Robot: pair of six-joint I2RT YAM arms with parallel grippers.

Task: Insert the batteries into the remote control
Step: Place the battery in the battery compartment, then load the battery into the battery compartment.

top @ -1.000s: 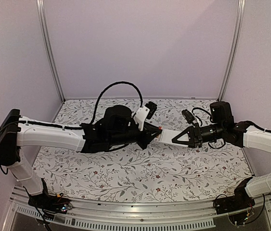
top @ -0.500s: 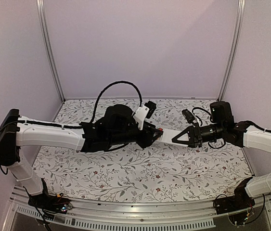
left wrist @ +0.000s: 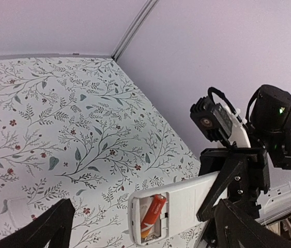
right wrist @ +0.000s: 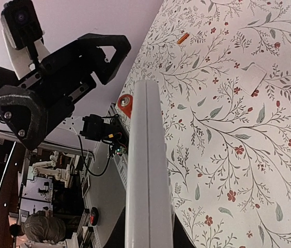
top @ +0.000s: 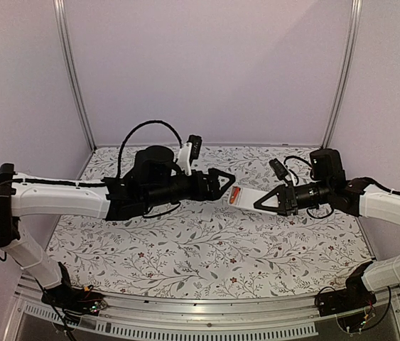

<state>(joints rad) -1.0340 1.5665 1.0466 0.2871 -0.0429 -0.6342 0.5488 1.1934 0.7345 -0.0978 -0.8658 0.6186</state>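
My right gripper (top: 258, 203) is shut on the remote control (top: 246, 195), holding it in the air with its open battery bay toward the left wrist camera. The open battery bay holds one orange-red battery (left wrist: 153, 211), lying aslant with one end (right wrist: 124, 105) standing proud of the remote (right wrist: 145, 170). Just left of the remote's free end, my left gripper (top: 223, 177) is open and holds nothing; its fingers (left wrist: 47, 227) frame the remote (left wrist: 197, 199). A second battery (right wrist: 183, 37) lies on the table. The small white cover (right wrist: 252, 77) lies flat there too.
The floral tablecloth (top: 207, 249) covers the table. Pale walls with metal corner posts (top: 72, 71) close in the back and sides. The left arm (top: 57, 199) stretches across the left half, the right arm (top: 391, 206) across the right.
My left gripper has opened and drawn back to the left, away from the remote, leaving the battery in the bay. The right gripper and the remote have stayed in place.
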